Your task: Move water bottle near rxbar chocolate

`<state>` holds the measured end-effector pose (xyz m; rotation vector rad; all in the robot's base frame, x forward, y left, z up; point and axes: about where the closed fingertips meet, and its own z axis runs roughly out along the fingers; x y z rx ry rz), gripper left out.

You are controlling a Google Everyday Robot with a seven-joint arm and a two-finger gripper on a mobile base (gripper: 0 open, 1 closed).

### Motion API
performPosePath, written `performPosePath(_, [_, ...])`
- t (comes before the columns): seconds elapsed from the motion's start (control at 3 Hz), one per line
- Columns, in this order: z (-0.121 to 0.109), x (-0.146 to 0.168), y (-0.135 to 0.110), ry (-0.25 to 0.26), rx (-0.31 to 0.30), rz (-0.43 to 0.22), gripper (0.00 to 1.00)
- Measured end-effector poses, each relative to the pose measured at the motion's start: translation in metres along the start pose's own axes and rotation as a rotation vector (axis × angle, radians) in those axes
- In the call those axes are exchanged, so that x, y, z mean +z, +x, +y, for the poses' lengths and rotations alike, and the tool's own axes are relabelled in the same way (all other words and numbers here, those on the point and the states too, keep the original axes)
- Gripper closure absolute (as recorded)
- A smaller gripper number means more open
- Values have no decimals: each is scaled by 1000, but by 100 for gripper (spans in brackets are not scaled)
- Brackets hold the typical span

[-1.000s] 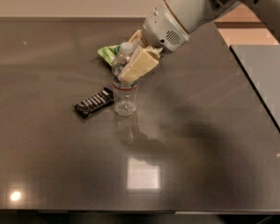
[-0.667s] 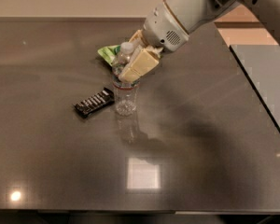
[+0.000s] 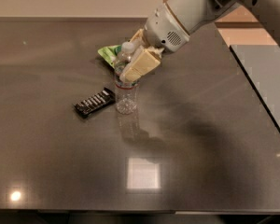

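The water bottle (image 3: 126, 97), clear with a white cap and a thin red band, stands on the dark table (image 3: 200, 148) with its base on the surface. The rxbar chocolate (image 3: 94, 101), a flat black wrapper with white lettering, lies just left of the bottle, almost touching it. My gripper (image 3: 128, 59) comes down from the upper right. Its pale fingers (image 3: 141, 65) are open around the bottle's upper body below the cap, one in front and one behind. The bottle's shoulder is partly hidden by the front finger.
A green snack bag (image 3: 108, 52) lies just behind the bottle, partly hidden by it and by the gripper. The table's right edge (image 3: 256, 97) runs diagonally, with a grey surface (image 3: 270, 69) beyond it. A bright light reflection (image 3: 142, 173) shows on the table near the front.
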<state>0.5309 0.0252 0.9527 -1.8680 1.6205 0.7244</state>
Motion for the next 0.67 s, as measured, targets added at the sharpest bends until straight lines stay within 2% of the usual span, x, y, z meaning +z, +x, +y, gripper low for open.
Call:
performPosePath(0.33, [0, 1, -1, -2, -2, 0, 0])
performPosePath(0.67, [0, 2, -1, -2, -2, 0, 0])
